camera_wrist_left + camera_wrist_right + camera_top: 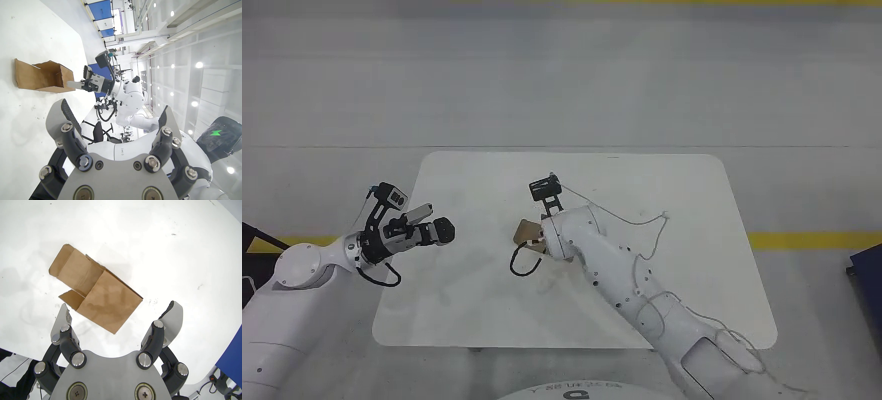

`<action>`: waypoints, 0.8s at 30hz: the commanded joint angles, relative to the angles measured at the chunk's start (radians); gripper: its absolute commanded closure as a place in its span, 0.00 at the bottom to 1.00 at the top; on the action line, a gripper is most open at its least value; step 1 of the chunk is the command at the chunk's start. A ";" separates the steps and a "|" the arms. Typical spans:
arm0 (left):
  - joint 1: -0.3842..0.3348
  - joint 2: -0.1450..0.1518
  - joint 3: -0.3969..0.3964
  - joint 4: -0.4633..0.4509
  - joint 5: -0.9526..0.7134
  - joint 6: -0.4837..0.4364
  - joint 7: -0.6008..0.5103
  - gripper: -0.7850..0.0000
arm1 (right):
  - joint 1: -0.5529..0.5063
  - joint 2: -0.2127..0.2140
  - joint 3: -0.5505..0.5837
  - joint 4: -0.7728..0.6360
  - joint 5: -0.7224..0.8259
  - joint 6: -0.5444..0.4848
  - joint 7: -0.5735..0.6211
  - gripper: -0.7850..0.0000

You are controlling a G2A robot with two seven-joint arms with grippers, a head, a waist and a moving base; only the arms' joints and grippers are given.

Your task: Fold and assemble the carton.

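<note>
A brown cardboard carton [105, 298] lies on its side near the middle of the white table [672, 200], pushed open into a tube with its end flaps spread. My right gripper [119, 307] hangs open just above it, fingers on either side of its closed end. In the left wrist view one right fingertip [72, 84] meets the carton [43, 75] at its upper edge; I cannot tell whether they touch. The right arm [587, 250] covers most of the carton [525, 233] in the top view. My left gripper [115, 109] is open and empty, off to the carton's left [437, 228].
The table's rounded edges run close on the left side and at the front. Blue panels, office chairs and another white robot stand in the room behind the table.
</note>
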 commanded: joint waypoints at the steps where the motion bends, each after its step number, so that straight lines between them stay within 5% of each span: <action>1: 0.000 0.000 0.000 0.000 0.000 0.000 0.000 0.00 | 0.002 -0.052 0.021 0.054 -0.058 -0.012 0.012 0.00; 10: 0.000 0.000 0.000 0.000 0.000 0.000 0.000 0.00 | -0.063 -0.255 0.187 0.144 -0.419 -0.101 0.101 0.01; 24: 0.000 0.000 0.000 0.000 0.000 0.000 0.000 0.00 | -0.044 -0.279 0.240 0.189 -0.502 -0.133 0.133 0.50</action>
